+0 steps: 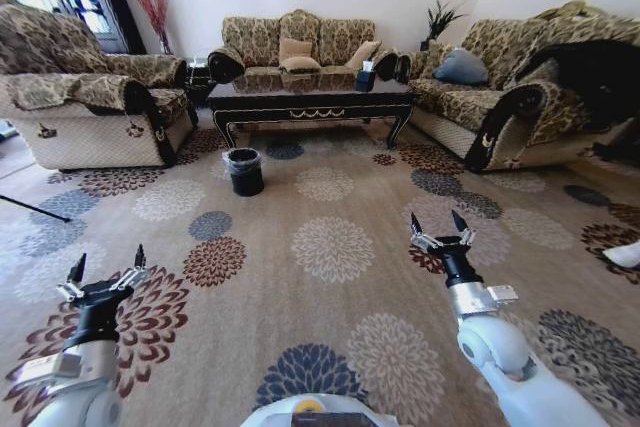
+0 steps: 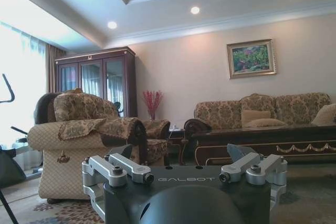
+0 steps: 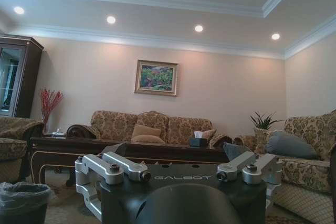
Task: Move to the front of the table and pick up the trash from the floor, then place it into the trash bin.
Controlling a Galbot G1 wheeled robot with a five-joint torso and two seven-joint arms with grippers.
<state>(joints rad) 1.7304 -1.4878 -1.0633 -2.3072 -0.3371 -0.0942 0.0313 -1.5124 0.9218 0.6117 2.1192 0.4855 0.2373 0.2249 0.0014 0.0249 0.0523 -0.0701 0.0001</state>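
Facing table (image 1: pixel 310 99) broadside, long axis crosswise; trash bin (image 1: pixel 244 171) upright.

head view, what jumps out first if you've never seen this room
Two open hands, left hand and right hand, are raised over the flowered carpet in the foreground. Beyond them stands the dark table among patterned sofas, with the black trash bin on the carpet before its left end.

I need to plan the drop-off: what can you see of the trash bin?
The trash bin is a small round black bucket, upright on the patterned carpet, with a whitish plastic liner folded over its rim. It stands just before the table, near its left end, touching nothing else. What is inside cannot be told.
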